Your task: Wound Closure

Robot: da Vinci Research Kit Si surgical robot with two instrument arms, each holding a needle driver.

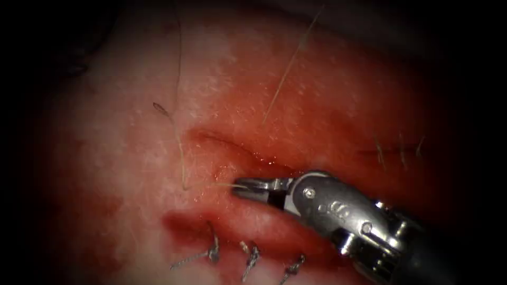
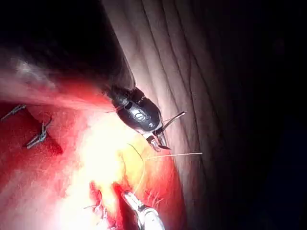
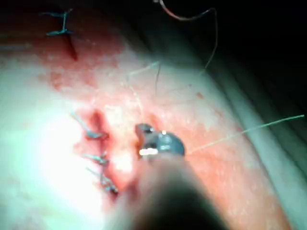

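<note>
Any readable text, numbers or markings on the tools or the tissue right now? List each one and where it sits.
Raised marks on the right tool's metal wrist housing: too small to read.
Pale mark on the left tool's dark housing: blurred, unreadable.
Tissue, thread and stitches: no text.

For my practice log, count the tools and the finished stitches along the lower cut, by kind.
Tools: 2, left hand open, empty; right hand shut on thread
Stitches, lower cut: 3
Total: 5
</note>
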